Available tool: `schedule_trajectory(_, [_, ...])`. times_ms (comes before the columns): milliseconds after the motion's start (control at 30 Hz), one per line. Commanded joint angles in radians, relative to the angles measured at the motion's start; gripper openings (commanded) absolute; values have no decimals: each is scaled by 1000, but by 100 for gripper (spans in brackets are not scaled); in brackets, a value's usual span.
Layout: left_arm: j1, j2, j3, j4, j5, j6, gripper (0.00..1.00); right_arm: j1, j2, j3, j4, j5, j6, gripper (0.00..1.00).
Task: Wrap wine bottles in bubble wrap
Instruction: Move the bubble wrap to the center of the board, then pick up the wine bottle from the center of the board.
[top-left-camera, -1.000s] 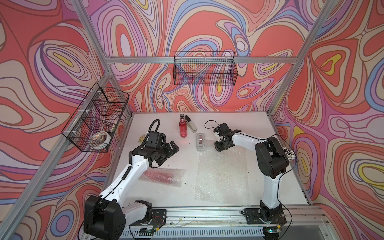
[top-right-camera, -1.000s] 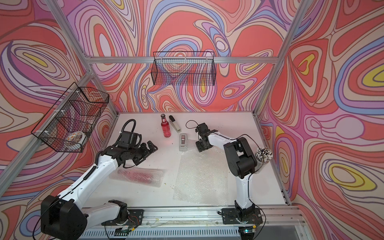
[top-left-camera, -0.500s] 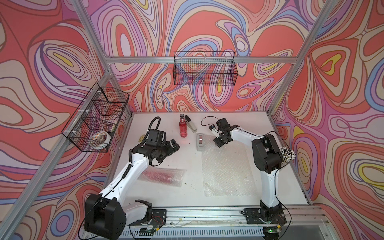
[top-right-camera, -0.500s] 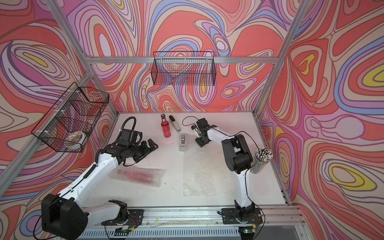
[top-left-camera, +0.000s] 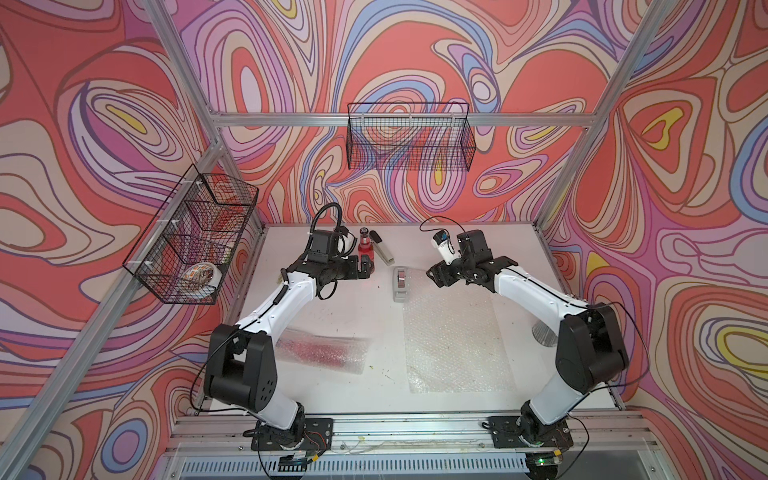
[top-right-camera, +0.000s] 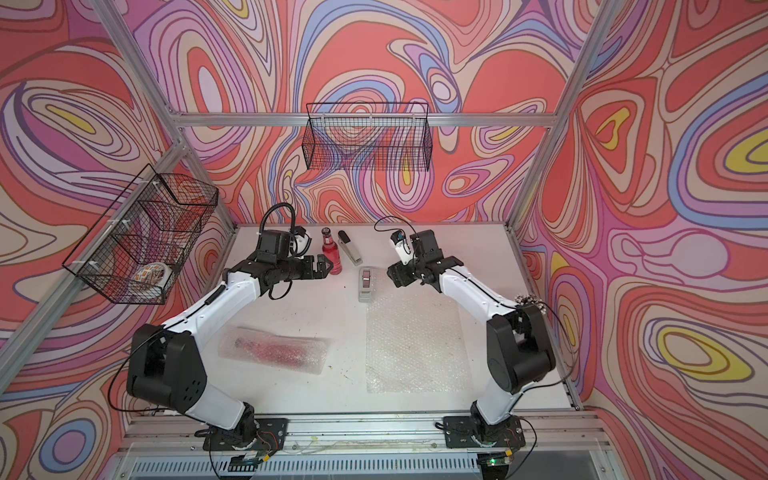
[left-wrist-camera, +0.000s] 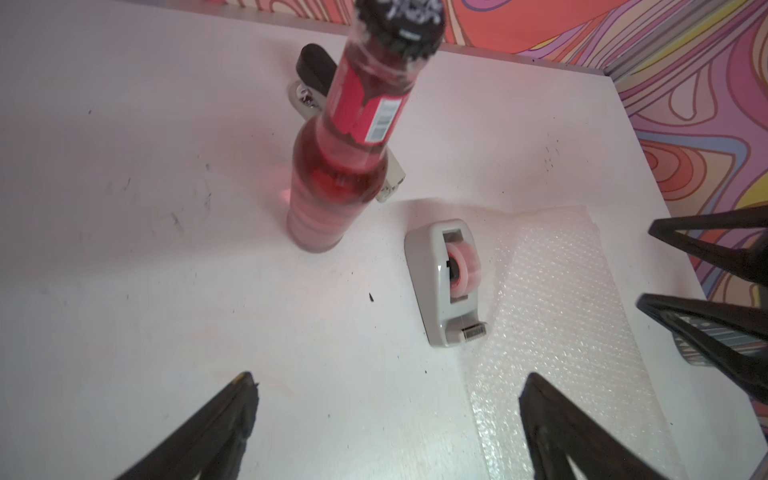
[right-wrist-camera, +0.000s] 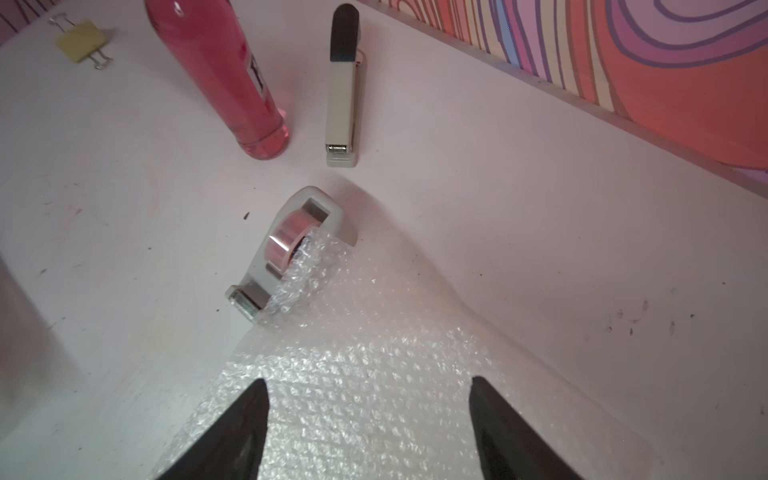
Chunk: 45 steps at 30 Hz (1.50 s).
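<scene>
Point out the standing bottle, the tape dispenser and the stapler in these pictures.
standing bottle (left-wrist-camera: 328, 195), left wrist view, on its red lower body.
tape dispenser (top-right-camera: 365, 293), in a top view, on its grey base.
stapler (right-wrist-camera: 343, 108), right wrist view, on its pale body.

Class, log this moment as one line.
left gripper open near upright bottle | right gripper open above flat bubble wrap edge | other bottle wrapped

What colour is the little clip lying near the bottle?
Pale yellow binder clip, clearest in the right wrist view.
</scene>
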<state>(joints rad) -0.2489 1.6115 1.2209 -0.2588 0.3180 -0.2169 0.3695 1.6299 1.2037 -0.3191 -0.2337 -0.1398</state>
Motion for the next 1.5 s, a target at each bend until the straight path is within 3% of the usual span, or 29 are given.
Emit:
schedule_trajectory(0, [26,81,44,123,38,194,99,-13,-44,-97,138,-86,117,79])
schedule_trajectory(233, [97,207,70,278,122,254,97,-26,-136,-232,259,-66,141,81])
schedule_trajectory(400, [102,277,121,304,175,426,97,-32,-169,-284,331,-60,141,82])
schedule_trajectory(567, [105,331,105,444,295,486,97,-34,-180,-312,387,-61,148,82])
schedule_trajectory(667, [106,376,130,445,303,511,97,-34,-187,-310,380,-59,149,82])
schedule_trajectory(1233, [145,483,135,728,421,366,92,-39,-260,-322,374,-80,141,84])
schedule_trajectory(1467, [149,523,152,766,476,344,87,-38,-263,-312,367,-91,146,84])
